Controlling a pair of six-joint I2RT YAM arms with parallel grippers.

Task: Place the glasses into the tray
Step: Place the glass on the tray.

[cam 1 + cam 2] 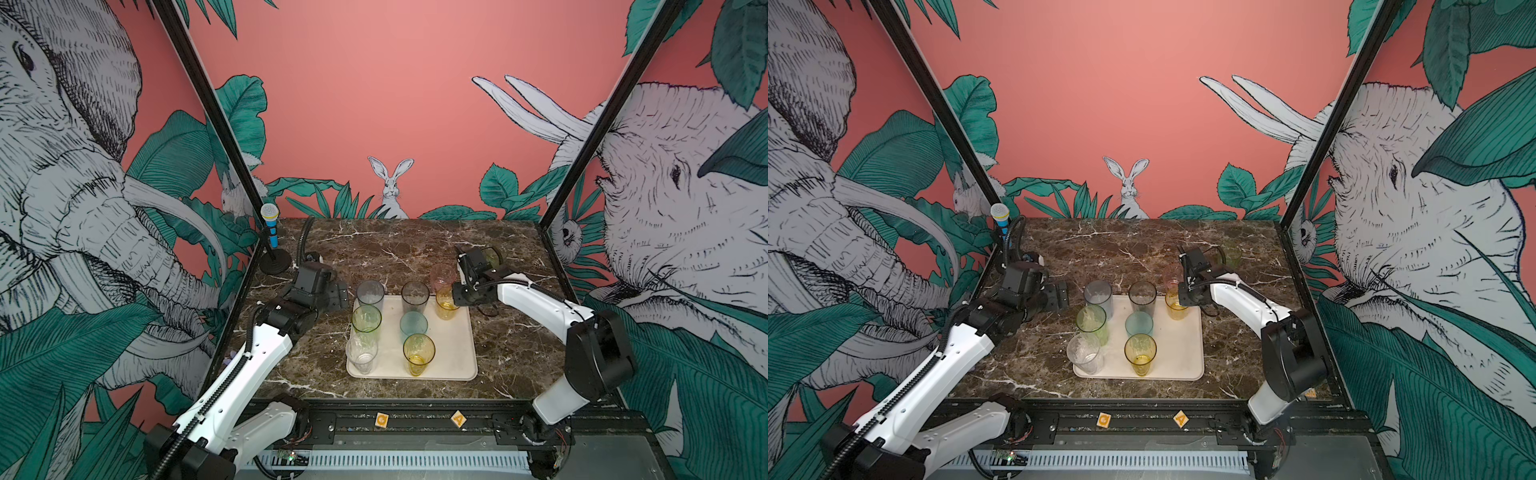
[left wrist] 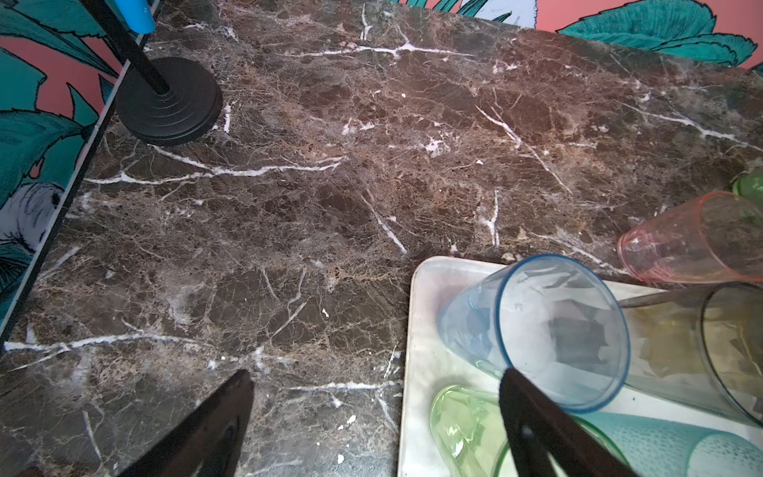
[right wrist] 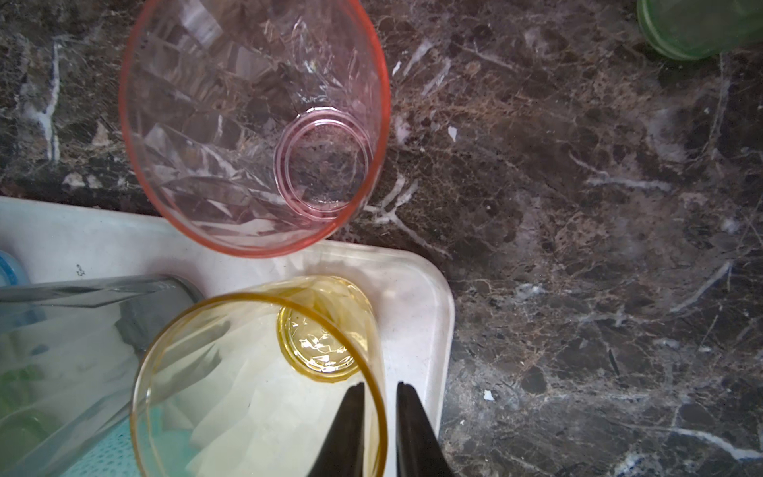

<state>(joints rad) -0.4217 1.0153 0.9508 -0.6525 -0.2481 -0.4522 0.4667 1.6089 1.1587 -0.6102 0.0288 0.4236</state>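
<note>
While the left fingers [image 2: 206,425] hang wide apart and empty over the table [image 2: 289,206], just beside the tray's far left corner where the blue glass [image 2: 561,330] stands, the work of the moment is on the other side. Seven glasses stand upright in the tray [image 1: 457,353]: blue, green [image 1: 366,320] and clear [image 1: 361,353] down its left edge, brown [image 1: 414,296], teal [image 1: 413,324] and yellow [image 1: 419,353] down the middle, and amber [image 3: 322,347] in the far right corner. The right fingers [image 3: 347,429] sit astride the amber glass's rim, one inside and one outside. They are only a little apart, with a sliver of light on each side of the wall, so they look loose on it rather than pinching. The step in hand reads as the release of that glass, its base flat on the tray. Two glasses are left on the table: pink [image 3: 231,124] just behind the tray's far edge, close to the amber one, and a second green one [image 3: 697,29] further right, near the back. The next move calls for a straight lift clear of the amber rim without dragging it. After that comes a short reach to the pink glass, whose rim stands near enough to be knocked.
</note>
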